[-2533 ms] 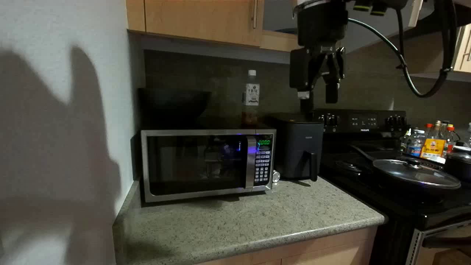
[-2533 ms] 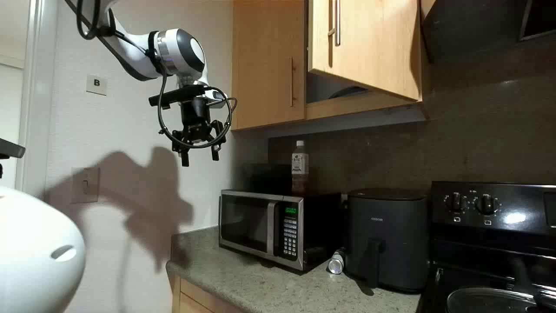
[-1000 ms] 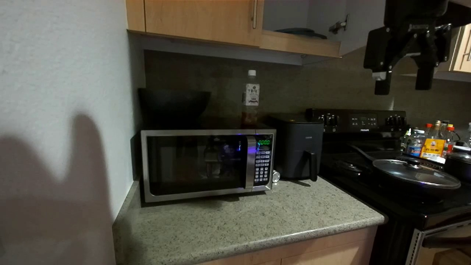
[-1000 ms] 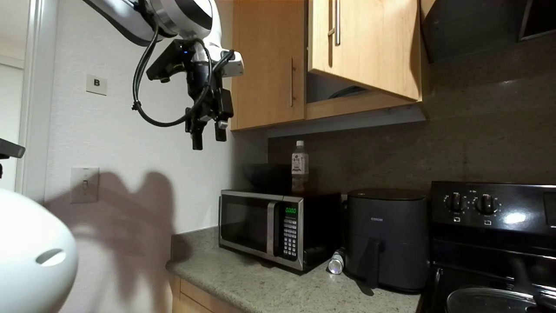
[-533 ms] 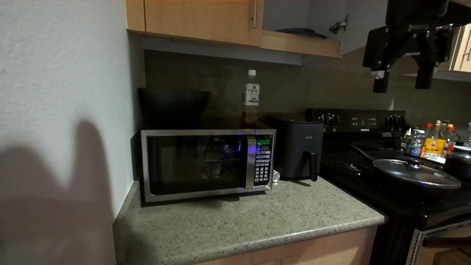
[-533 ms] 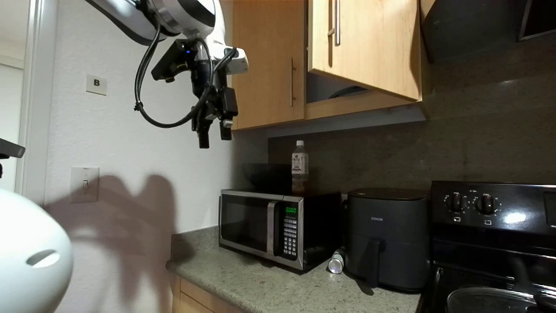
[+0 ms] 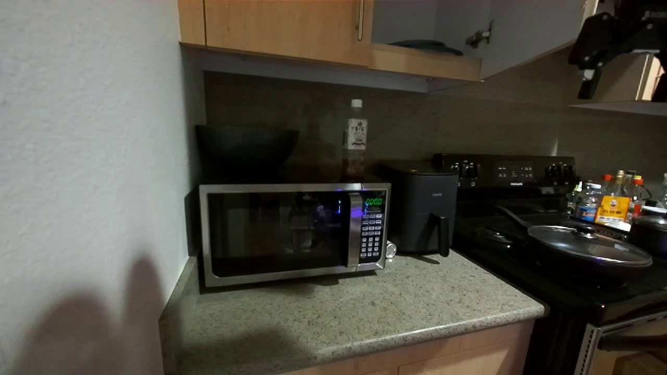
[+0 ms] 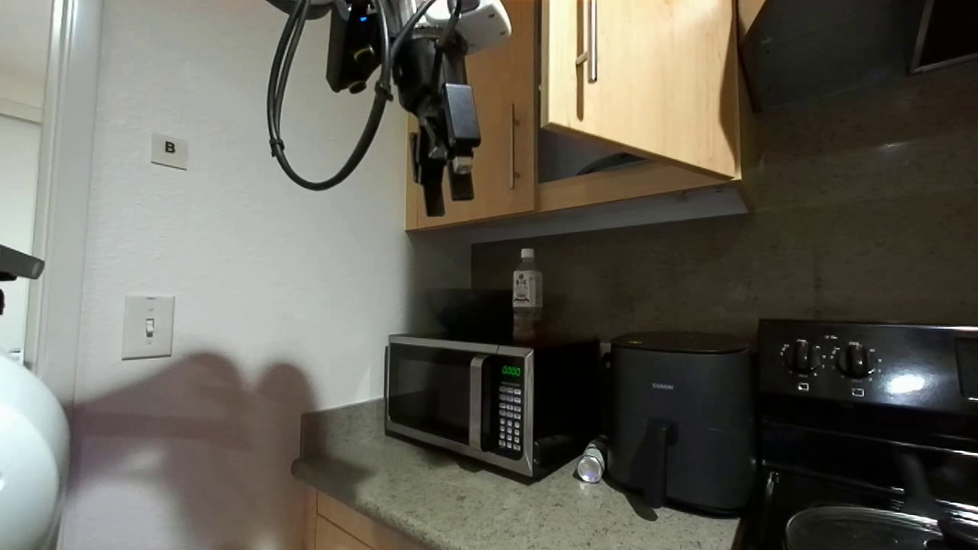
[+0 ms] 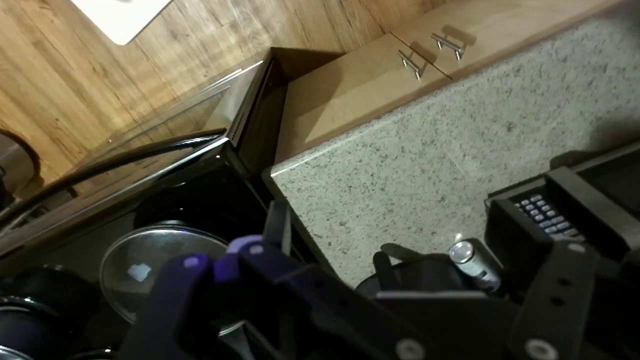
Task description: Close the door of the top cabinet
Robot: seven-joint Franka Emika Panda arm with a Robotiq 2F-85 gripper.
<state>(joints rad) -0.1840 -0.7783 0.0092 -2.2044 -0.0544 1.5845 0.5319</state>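
Over the last couple of seconds our gripper point(image 8: 448, 194) has climbed and shifted right in both exterior views, while the door point(image 8: 649, 84) has not budged: the light wood panel still stands swung out from its hinge point(image 7: 480, 36) on the right, its free edge towards the near side. The opening of the top cabinet point(image 7: 424, 61), partly covered by the gripper earlier in an exterior view, now shows its pale grey inside and a dark, shallow item point(image 7: 427, 47) we cannot name for certain. So we judge that the closing itself has yet to begin and that this is the approach. The claw is spread, with clear space between its fingers point(image 9: 276, 226) and nothing held. In an exterior view it hangs left of the door's bar handle point(image 8: 593, 42), overlapping the wider matching door point(image 8: 495, 141) from that angle; no contact is visible, though depth there is hard to read. The wrist view gives us the stone countertop point(image 9: 400, 190) and the black range point(image 9: 205, 185) below, but not the door. Our next move, we think, is to get round the free edge onto the outer face and push it left and towards the far side. Should the fingers slip to the inner side, or hook the handle, we would risk driving the panel wider instead.
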